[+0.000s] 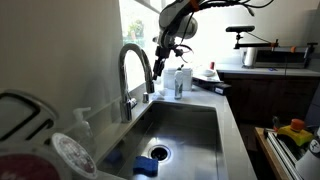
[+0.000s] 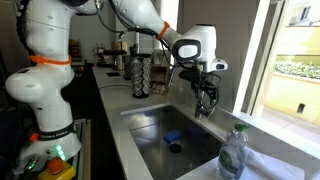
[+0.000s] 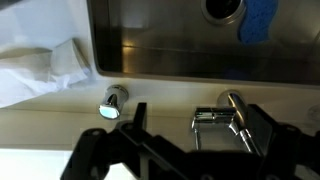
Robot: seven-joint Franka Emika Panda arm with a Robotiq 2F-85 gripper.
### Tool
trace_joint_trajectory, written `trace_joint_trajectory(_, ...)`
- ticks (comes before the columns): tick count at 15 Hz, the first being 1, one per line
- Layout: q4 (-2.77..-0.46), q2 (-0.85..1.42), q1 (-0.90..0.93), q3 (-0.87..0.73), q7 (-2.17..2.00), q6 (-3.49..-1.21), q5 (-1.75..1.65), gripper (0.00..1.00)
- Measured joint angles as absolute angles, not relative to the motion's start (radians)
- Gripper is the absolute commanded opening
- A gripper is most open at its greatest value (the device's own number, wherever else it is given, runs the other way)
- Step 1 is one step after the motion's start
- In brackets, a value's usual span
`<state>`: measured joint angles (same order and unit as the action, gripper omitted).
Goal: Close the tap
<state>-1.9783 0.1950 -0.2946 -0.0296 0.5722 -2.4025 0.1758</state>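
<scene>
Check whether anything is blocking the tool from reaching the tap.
Nothing visible does. In the wrist view the open tool sits right at the tap, with the side lever in its gap. The small chrome fitting lies off to one side, clear of the path.

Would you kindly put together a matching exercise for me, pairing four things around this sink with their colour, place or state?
Things:
1. tap
2. sponge
3. clear bottle
4. gripper

Descriptions:
A. blue, lying in the sink beside the drain
B. open, hanging close to the tap
C. shiny chrome, with a high arched spout
D. standing on the counter near a corner of the sink

Pairs: 1-C, 2-A, 3-D, 4-B.
</scene>
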Motion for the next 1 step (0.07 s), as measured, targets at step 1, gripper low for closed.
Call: trace_joint_trajectory(1,-2.003,0.178,-0.293,-0.033,0.574,-2.401,0.176,1.00)
